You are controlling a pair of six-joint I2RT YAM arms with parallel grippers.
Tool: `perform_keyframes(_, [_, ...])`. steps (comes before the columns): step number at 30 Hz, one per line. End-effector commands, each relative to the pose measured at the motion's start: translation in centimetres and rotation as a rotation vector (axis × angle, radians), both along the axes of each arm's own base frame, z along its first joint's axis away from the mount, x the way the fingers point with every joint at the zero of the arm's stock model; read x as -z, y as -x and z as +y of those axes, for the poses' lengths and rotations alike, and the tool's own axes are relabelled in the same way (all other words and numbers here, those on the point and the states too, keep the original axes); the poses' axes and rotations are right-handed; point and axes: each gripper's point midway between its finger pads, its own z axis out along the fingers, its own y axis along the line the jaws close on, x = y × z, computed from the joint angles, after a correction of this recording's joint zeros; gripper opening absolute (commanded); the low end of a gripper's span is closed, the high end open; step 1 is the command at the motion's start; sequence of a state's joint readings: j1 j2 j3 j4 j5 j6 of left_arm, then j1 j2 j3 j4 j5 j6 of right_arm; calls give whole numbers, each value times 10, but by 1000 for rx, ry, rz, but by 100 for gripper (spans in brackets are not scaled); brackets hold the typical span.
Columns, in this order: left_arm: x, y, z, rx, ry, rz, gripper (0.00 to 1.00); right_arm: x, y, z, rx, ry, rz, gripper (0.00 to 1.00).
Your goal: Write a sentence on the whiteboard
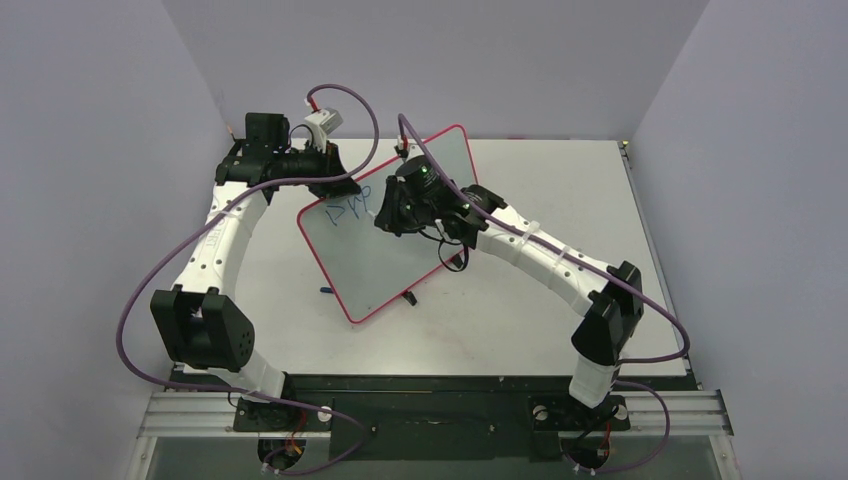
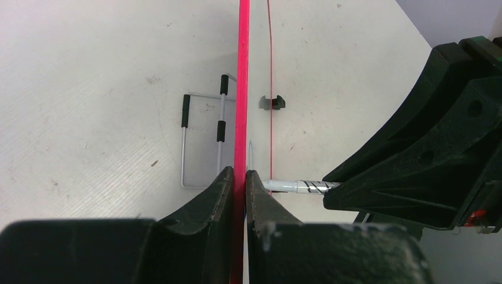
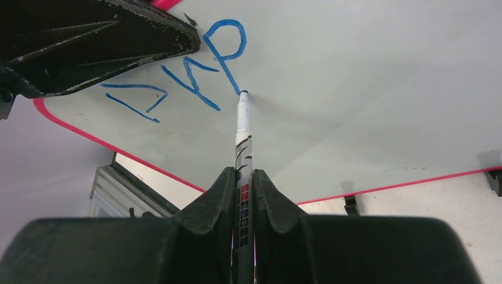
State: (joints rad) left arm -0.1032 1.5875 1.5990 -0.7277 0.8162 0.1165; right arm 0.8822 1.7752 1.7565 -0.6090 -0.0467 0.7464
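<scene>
Right claw (image 3: pixel 243 173) holds a marker (image 3: pixel 243 136) on perhaps three blue letters (image 3: pixel 195 92); left claw (image 2: pixel 239 173) pinches the red-rimmed whiteboard (image 1: pixel 360 260).

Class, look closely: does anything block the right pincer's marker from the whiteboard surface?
Nothing visible does. The marker touches the whiteboard with its tip, at the blue letters; the left pincer clamps only the rim.

Right wrist view: marker (image 3: pixel 243 130) rear buried in right end effector (image 3: pixel 243 177); label print unreadable. Top and right of whiteboard (image 3: pixel 367 89) cut off. Left wrist view: board edge-on, face unseen, rim's near stretch visible inside left end effector (image 2: pixel 238 180). Top view: sentence (image 1: pixel 345 212) too small to read, partly covered.
</scene>
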Motion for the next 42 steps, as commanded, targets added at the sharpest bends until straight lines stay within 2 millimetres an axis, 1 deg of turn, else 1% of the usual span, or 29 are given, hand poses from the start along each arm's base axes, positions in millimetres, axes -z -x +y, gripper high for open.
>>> perform_keyframes(1, [-56, 0, -5, 47, 35, -235, 0, -24, -25, -20, 96, -16, -73, 0])
perform_keyframes(6, [-56, 0, -5, 47, 36, -236, 0, -32, -30, -20, 97, -19, -84, 0])
perform_keyframes(12, [-56, -1, -5, 44, 32, -237, 0, -43, -26, -21, 79, -36, -102, 0])
perform_keyframes(14, [-55, -2, -4, 43, 31, -236, 0, -51, -23, -22, 72, -52, -119, 0])
perform_keyframes(17, [-55, -2, -4, 41, 31, -237, 0, -71, -14, -24, 42, -104, -142, 0])
perform_keyframes(22, [-56, -2, -4, 41, 31, -241, 0, -88, -15, -32, 53, -147, -161, 0])
perform_keyframes(26, [-57, -1, -4, 44, 34, -242, 0, -89, -23, -35, 69, -157, -152, 0])
perform_keyframes(30, [-57, 0, -5, 51, 38, -247, 0, -82, -31, -34, 78, -162, -124, 0])
perform_keyframes(36, [-59, 2, -7, 62, 43, -266, 0, -75, -34, -25, 64, -168, -95, 0])
perform_keyframes(42, [-59, 4, -8, 78, 45, -278, 0, -70, -35, -22, 63, -168, -81, 0])
